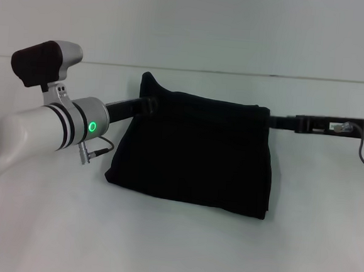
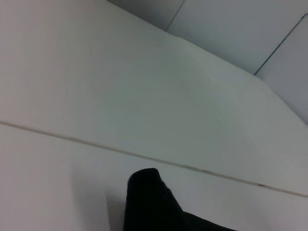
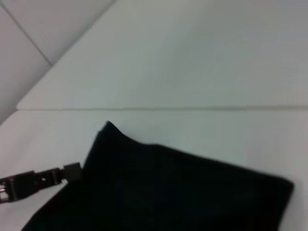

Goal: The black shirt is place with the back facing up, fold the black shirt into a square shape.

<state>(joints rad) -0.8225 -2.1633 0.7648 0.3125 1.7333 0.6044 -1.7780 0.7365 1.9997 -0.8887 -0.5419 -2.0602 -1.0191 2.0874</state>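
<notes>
The black shirt (image 1: 193, 149) lies folded into a compact block in the middle of the white table, plain black side showing. Its far edge stretches between my two grippers. My left gripper (image 1: 148, 103) is shut on the far left corner, which pokes up in a peak. On the far right corner my right gripper (image 1: 273, 121) is partly open. That peaked corner of the shirt (image 2: 149, 202) fills the lower part of the left wrist view. In the right wrist view, the shirt (image 3: 168, 192) appears with the left gripper (image 3: 72, 171) at its edge.
The white table (image 1: 173, 249) spreads on all sides of the shirt, and a seam line (image 1: 237, 73) runs across behind it. My left arm's white forearm (image 1: 50, 129) hangs over the table's left part.
</notes>
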